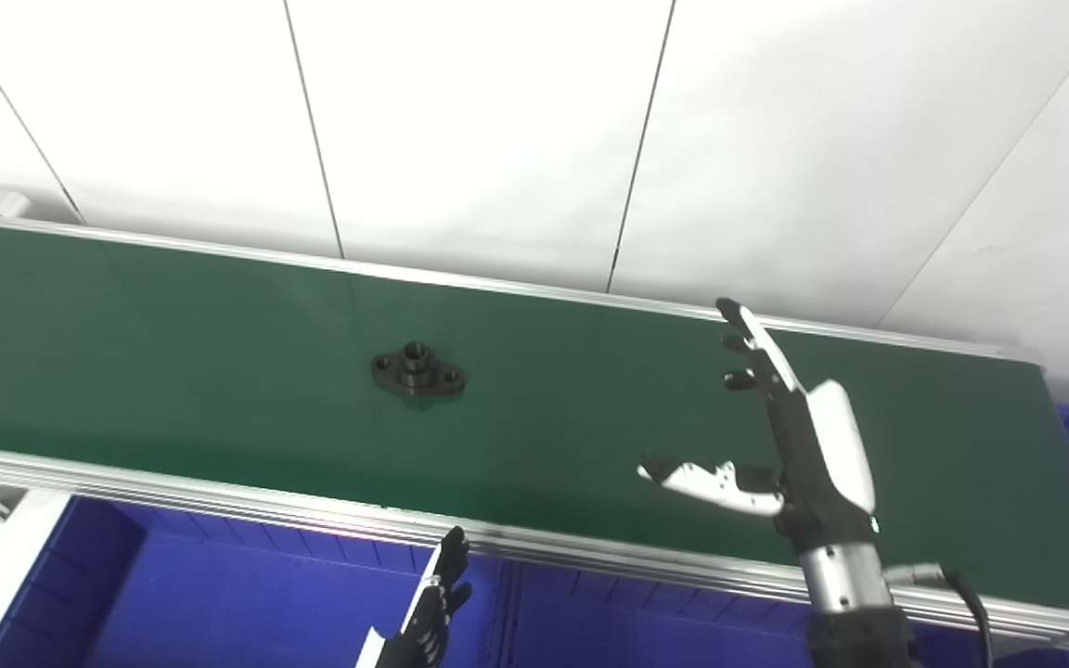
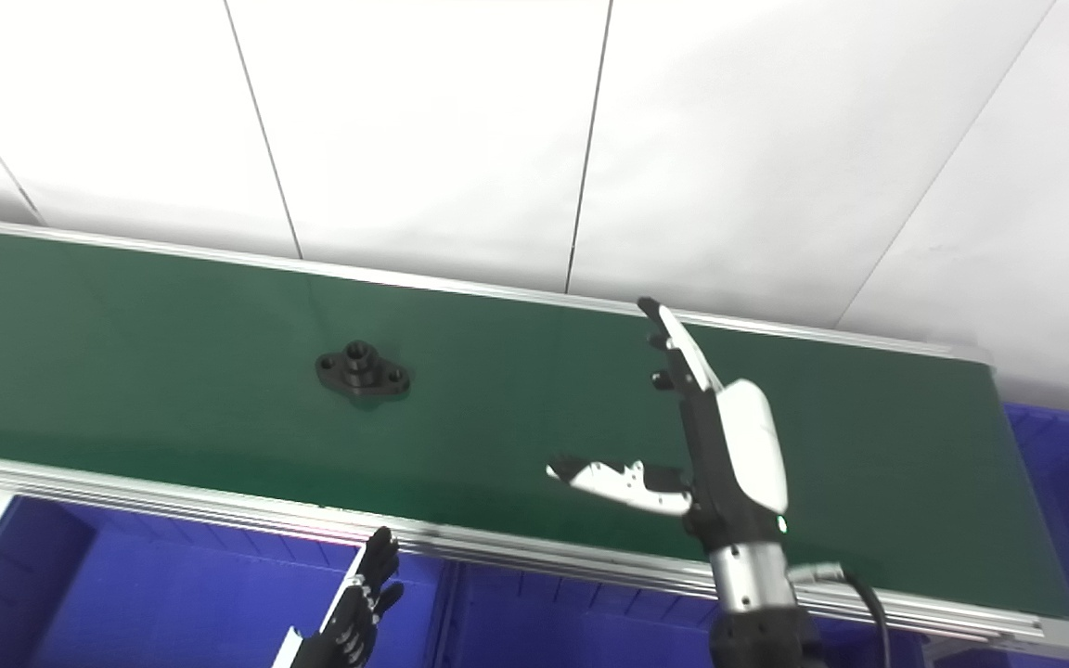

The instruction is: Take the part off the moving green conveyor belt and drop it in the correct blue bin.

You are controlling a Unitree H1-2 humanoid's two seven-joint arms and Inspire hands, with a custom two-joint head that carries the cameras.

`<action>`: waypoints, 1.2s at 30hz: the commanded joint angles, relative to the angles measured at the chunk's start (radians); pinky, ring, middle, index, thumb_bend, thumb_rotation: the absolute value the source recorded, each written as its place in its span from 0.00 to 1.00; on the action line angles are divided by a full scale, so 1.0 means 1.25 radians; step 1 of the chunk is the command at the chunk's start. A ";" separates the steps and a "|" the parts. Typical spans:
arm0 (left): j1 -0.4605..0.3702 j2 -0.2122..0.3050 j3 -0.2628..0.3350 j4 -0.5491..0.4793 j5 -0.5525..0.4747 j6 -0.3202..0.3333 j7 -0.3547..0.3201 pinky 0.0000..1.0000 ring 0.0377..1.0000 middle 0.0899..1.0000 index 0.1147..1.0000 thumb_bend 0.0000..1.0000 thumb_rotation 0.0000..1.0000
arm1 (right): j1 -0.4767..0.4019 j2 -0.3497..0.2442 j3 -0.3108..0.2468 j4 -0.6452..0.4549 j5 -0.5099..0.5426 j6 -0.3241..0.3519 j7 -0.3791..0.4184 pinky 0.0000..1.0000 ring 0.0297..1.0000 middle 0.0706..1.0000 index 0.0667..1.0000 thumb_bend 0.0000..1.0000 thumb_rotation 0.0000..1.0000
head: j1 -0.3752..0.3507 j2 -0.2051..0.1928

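I see a matte black flanged part (image 1: 418, 371), with a raised hub and bolt holes, lying flat mid-belt on the smooth green conveyor belt (image 1: 173, 353). My right robot hand (image 1: 780, 436) hovers over the belt well right of it, fingers spread, thumb out, holding nothing. My left robot hand (image 1: 428, 608) sits low over a ribbed blue bin (image 1: 219, 594), fingers extended, empty.

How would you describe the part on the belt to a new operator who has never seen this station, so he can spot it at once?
Find the long green conveyor belt running across the picture under the white wall. Near its middle, left of the open right hand raised above the belt, lies the part. It is the only loose object on the belt: a small black flange with a raised centre hub and a hole in each ear.
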 commanded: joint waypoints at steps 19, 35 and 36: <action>0.013 0.002 -0.043 -0.023 0.009 -0.037 0.006 0.93 1.00 1.00 1.00 0.88 0.93 | -0.381 0.013 0.153 0.354 -0.196 0.059 -0.042 0.69 0.81 0.87 0.90 1.00 0.64 | 0.008 0.014; 0.041 -0.015 -0.078 -0.049 0.043 -0.037 0.055 0.89 0.96 1.00 1.00 0.92 0.94 | -0.474 0.066 0.256 0.510 -0.218 0.116 -0.029 0.66 0.80 0.87 0.88 1.00 0.56 | 0.039 0.050; 0.043 -0.015 -0.079 -0.051 0.043 -0.037 0.056 0.90 0.96 1.00 1.00 0.92 0.94 | -0.475 0.067 0.259 0.513 -0.219 0.117 -0.029 0.66 0.80 0.87 0.88 1.00 0.55 | 0.039 0.050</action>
